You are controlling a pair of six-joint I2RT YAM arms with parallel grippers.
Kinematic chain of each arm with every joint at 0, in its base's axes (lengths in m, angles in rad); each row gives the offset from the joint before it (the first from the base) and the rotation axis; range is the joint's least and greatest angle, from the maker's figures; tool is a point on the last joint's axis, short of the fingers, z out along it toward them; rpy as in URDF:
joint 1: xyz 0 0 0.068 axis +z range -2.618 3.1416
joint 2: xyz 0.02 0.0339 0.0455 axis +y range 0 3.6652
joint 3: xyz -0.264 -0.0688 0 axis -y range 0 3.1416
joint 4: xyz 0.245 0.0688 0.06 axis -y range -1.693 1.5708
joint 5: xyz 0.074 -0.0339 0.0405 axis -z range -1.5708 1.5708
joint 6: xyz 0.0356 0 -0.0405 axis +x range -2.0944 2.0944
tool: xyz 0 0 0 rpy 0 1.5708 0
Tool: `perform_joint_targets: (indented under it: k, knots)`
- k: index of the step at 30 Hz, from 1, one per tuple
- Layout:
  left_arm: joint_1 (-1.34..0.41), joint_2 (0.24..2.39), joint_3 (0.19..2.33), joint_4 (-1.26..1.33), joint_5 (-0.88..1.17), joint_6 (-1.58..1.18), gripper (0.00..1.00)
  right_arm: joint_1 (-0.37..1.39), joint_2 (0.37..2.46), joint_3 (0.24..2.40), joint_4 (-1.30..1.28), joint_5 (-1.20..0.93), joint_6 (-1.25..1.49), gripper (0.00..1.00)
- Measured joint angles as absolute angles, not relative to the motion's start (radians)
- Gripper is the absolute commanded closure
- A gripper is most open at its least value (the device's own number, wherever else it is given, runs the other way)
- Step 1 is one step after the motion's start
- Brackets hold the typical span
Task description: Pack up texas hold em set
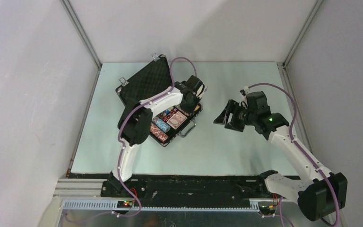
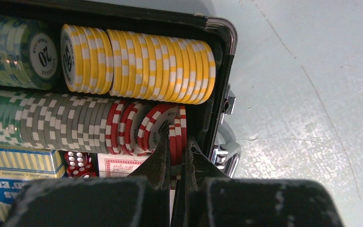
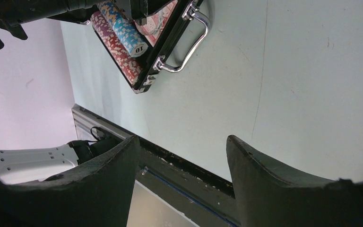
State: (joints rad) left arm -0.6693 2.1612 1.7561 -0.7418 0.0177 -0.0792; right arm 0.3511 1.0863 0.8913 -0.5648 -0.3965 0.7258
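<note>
The black case [image 2: 123, 18] is lying open on the counter [image 1: 236, 151]. Its lid [image 1: 146, 80] is standing raised along the case's far side, and its silver handle [image 3: 189, 42] is projecting from the opposite, front wall.

Inside the case, a row of yellow chips [image 2: 160, 71] is sitting against the handle-side wall. Pale green chips [image 2: 14, 52] marked 20 are continuing that row deeper into the case. In the adjacent slot, red-and-white chips [image 2: 127, 127] are leaning beside grey chips [image 2: 61, 123]. In the next compartment, red dice [image 2: 78, 163] are lying between a red-backed card deck [image 2: 118, 166] and a boxed deck [image 2: 14, 161].

The left claw [image 2: 176, 146] is reaching into the case just inside the handle-side wall. Its jaws are standing almost closed, pinching the end few red-and-white chips edge-on.

The right claw [image 3: 179, 175] is hovering over the counter on the handle side of the case, well apart from it. Its jaws are standing wide with nothing between them.
</note>
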Motion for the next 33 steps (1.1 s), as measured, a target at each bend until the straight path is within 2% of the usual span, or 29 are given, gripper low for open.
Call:
perform_joint_targets:
  k: [10, 15, 17, 27, 33]
  knots:
    - [-0.687, 2.192, 1.796, -0.806, -0.102, -0.08, 1.0, 0.351, 1.086, 0.881, -0.558, -0.408, 0.732, 0.3]
    - [-0.688, 2.192, 1.796, -0.805, -0.102, -0.075, 0.72, 0.351, 1.086, 0.878, -0.558, -0.416, 0.733, 0.3]
    - [-0.687, 2.192, 1.796, -0.809, -0.101, -0.07, 0.68, 0.351, 1.086, 0.877, -0.558, -0.419, 0.734, 0.3]
    - [-0.686, 2.192, 1.796, -0.81, -0.093, -0.069, 0.67, 0.351, 1.086, 0.868, -0.551, -0.424, 0.734, 0.31]
    - [-0.686, 2.19, 1.796, -0.81, -0.094, -0.07, 0.55, 0.351, 1.086, 0.868, -0.551, -0.429, 0.734, 0.3]
